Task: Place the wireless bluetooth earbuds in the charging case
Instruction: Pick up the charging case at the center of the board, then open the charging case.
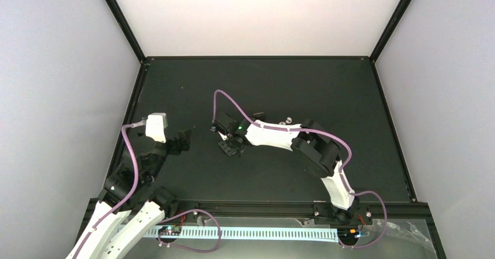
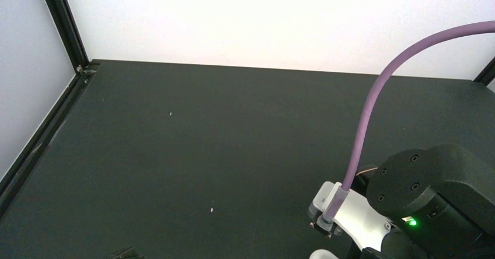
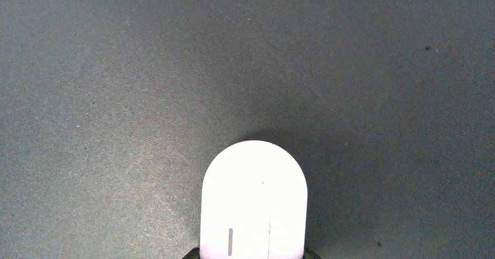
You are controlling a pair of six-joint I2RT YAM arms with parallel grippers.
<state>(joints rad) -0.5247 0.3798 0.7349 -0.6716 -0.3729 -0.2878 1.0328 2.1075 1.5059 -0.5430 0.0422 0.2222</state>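
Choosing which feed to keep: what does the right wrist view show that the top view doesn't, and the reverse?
Only the right wrist view: a white case close up at the bottom edge, with a seam and a short grey mark on it. Only the top view: the left arm at the table's left side, the right arm reaching to mid-table, and two tiny white bits beside it, probably earbuds. Both: the dark table.

No text, label, brand or number is readable anywhere; the white case [image 3: 254, 200] bears only a short grey bar.
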